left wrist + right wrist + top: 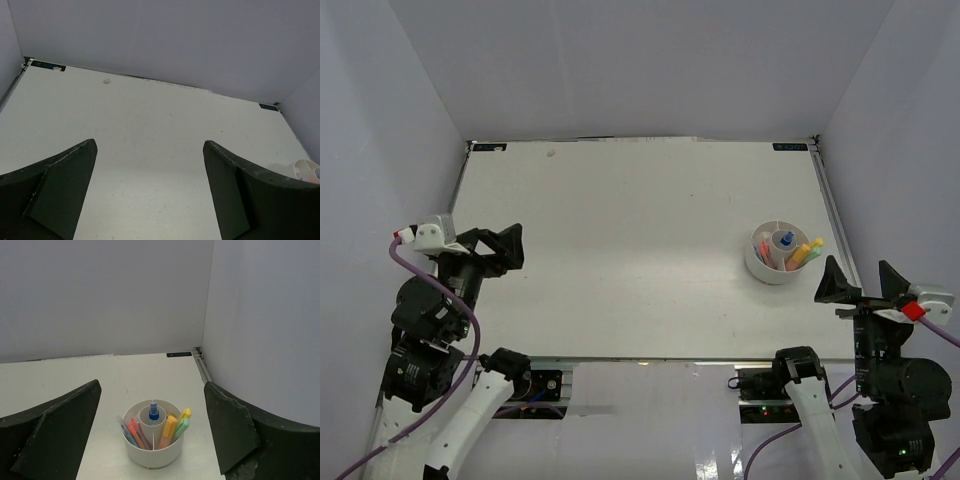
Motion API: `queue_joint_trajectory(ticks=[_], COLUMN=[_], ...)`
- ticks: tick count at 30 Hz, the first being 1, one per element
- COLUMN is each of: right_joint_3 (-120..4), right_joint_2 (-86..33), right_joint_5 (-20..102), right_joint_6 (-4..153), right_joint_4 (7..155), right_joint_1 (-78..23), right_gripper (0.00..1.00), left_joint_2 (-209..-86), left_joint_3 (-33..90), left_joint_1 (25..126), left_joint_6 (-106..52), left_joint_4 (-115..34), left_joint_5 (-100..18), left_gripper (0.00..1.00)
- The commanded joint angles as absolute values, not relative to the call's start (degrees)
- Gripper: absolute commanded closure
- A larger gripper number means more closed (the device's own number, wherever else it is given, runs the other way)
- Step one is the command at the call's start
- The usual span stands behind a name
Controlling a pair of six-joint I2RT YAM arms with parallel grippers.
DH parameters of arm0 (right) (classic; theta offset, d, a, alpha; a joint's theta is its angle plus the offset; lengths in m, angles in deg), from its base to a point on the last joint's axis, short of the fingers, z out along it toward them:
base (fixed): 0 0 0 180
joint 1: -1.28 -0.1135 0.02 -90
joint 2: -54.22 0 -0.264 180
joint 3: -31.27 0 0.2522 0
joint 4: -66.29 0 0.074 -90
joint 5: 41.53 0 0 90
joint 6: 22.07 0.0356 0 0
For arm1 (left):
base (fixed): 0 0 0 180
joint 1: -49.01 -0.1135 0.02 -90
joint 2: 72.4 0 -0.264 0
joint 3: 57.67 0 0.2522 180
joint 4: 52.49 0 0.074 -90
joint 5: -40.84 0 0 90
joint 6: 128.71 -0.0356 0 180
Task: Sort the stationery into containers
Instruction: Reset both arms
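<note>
The round white tub (768, 270) (150, 455) stands on the table at the right. A blue-capped bottle (153, 412) (785, 240) sits in its centre cup. Blue, orange and purple pens (133, 433) lean in its left compartment, and yellow, orange and green markers (176, 426) (806, 250) lean in its right one. My right gripper (864, 279) (152, 410) hovers open and empty on the near side of the tub, a little to its right. My left gripper (513, 247) (150, 165) stays open and empty at the table's left edge, far from the tub.
White walls enclose the table (630, 250) at the back and both sides. A metal rail (832, 215) runs along its right edge, close to the tub. A small smudge (106, 81) marks the far left of the surface.
</note>
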State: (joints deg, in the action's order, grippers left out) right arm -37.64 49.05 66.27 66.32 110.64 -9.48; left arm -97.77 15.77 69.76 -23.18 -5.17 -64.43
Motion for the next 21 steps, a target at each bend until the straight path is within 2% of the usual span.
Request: queue_joint_trajectory(ticks=[1, 7, 21], right_joint_3=[-35.93, -33.64, -31.97], right_joint_2=[52.79, 56.76, 55.80], right_joint_5=[64.46, 65.52, 64.37], right_joint_6=[63.36, 63.79, 64.06], right_joint_4=[111.78, 111.61, 111.52], right_joint_1=[-9.88, -9.88, -9.88], right_gripper=[0.10, 0.10, 0.10], left_joint_2=[-95.44, -90.60, -91.74], left_joint_3=[12.61, 8.22, 5.14], left_joint_1=[69.93, 69.93, 69.93], left_joint_6=[-22.27, -21.74, -20.52], left_joint_4=[0.03, 0.12, 0.29], left_joint_5=[-67.97, -68.67, -66.57], left_gripper=[0.02, 0.02, 0.02])
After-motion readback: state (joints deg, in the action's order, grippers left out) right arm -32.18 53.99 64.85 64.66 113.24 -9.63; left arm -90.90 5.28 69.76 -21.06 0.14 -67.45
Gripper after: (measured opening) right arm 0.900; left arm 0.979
